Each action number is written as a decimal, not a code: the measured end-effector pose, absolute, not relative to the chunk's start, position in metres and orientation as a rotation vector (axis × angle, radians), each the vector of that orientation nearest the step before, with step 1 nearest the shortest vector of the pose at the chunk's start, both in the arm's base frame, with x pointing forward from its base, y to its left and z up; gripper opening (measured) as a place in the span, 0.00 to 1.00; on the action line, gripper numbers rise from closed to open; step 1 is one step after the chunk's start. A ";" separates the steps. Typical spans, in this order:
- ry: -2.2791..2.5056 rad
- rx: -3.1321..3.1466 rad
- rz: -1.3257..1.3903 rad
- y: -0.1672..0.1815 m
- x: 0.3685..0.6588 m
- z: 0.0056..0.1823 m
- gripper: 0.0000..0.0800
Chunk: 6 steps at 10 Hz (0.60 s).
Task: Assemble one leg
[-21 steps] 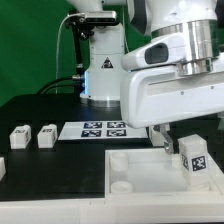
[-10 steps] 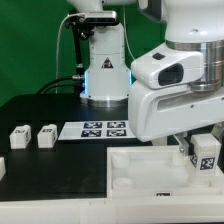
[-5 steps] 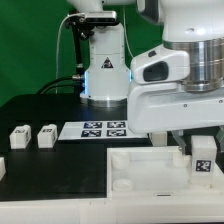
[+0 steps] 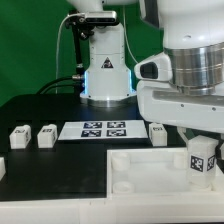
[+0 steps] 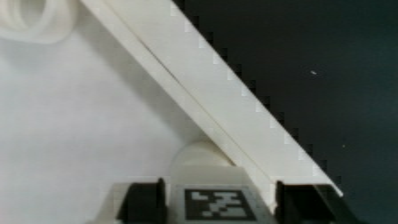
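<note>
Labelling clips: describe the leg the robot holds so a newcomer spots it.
Find the large white square tabletop in front. At its end on the exterior view's right, the gripper clamps a small white stubby leg. Unlike the legs lying on the black table, it's held.

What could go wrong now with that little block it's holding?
The leg in the gripper is being screwed into the tabletop's corner; it might catch there or go in crooked. A loose leg lies nearby and could get knocked.
</note>
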<state>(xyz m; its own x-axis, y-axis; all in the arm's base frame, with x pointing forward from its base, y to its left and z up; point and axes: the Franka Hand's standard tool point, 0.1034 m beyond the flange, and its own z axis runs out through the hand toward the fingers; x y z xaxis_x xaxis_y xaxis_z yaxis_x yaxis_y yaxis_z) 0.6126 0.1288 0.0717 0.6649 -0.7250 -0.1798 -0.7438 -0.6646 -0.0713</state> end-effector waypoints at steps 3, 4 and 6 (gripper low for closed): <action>1.500 -2.574 0.247 0.132 0.613 0.072 0.37; 1.505 -2.571 0.248 0.133 0.613 0.072 0.37; 1.485 -2.582 0.246 0.133 0.613 0.072 0.59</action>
